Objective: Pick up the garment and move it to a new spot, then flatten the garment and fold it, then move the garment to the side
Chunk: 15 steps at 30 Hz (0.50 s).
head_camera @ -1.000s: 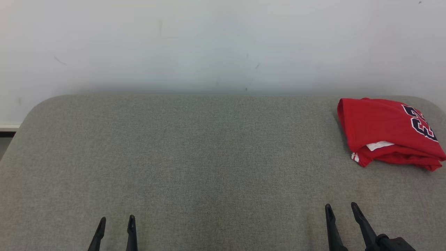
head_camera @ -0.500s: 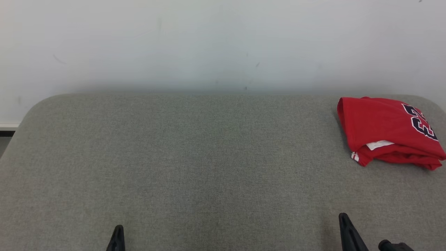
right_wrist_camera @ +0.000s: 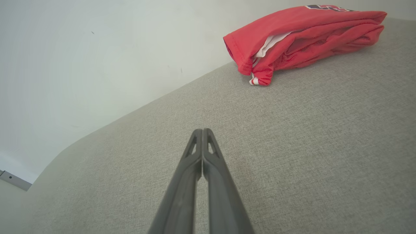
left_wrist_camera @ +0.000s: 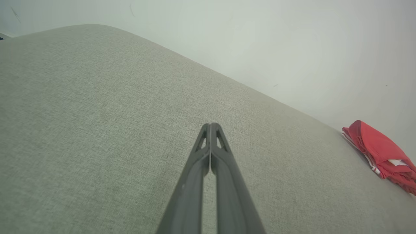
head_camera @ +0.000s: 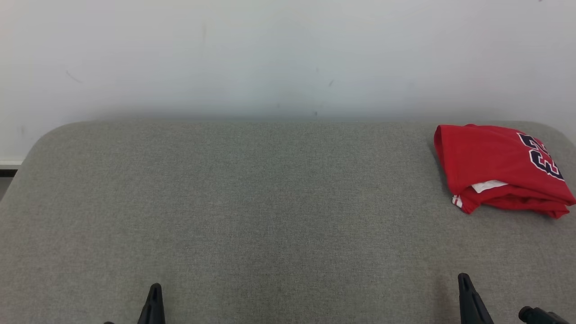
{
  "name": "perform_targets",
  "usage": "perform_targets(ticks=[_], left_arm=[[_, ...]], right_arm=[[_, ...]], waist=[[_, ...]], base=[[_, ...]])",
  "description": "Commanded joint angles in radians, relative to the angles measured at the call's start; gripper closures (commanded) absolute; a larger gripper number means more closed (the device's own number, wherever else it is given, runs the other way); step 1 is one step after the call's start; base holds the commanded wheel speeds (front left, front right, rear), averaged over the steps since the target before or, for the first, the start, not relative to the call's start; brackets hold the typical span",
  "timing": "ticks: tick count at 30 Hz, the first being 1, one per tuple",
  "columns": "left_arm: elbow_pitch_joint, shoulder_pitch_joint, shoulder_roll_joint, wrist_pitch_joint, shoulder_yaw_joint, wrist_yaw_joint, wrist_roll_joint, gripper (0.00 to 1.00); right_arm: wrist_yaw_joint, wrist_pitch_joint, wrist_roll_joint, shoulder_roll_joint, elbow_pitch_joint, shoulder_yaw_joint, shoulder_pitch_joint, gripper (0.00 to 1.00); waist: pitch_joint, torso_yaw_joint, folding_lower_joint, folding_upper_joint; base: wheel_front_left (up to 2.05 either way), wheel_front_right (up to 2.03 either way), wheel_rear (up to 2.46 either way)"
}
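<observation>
The garment [head_camera: 499, 168] is a red jersey with dark numerals, folded into a bundle at the far right of the grey padded table [head_camera: 270, 202]. It shows as a red heap [left_wrist_camera: 383, 156] in the left wrist view and fills the upper right [right_wrist_camera: 302, 35] of the right wrist view. My left gripper [head_camera: 155, 288] pokes up at the lower left, shut with nothing in it [left_wrist_camera: 210, 125]. At the lower right my right gripper [head_camera: 463, 279] is also shut and empty [right_wrist_camera: 202, 130], well short of the garment.
A plain white wall [head_camera: 288, 54] rises behind the table's rounded far edge. The table's left corner curves away at the far left [head_camera: 40, 139]. The garment lies close to the right edge.
Both grippers have closed from open and drawn back toward the bottom edge; the right one has also shifted right. The garment has not moved.
</observation>
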Motion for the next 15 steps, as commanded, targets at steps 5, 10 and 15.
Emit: perform_targets(ticks=[5, 10, 15], left_arm=[[-0.007, -0.050, 0.003, 0.014, -0.010, -0.004, -0.113, 1.00], [-0.002, -0.064, 0.003, 0.025, -0.017, -0.007, -0.192, 1.00], [0.003, -0.078, 0.003, 0.036, -0.024, -0.010, -0.267, 1.00]], right_arm=[[0.000, 0.032, 0.118, -0.014, -0.015, -0.022, -0.035, 1.00], [0.000, 0.055, 0.198, -0.019, -0.016, -0.037, -0.042, 1.00], [-0.001, 0.078, 0.274, -0.023, -0.016, -0.052, -0.051, 1.00]], waist=[[0.001, -0.002, 0.0000, 0.0000], [0.001, -0.003, 0.0000, 0.0000], [0.002, -0.005, 0.0000, 0.0000]], base=[[0.00, 0.00, 0.00], [0.00, 0.00, 0.00], [0.00, 0.00, 0.00]])
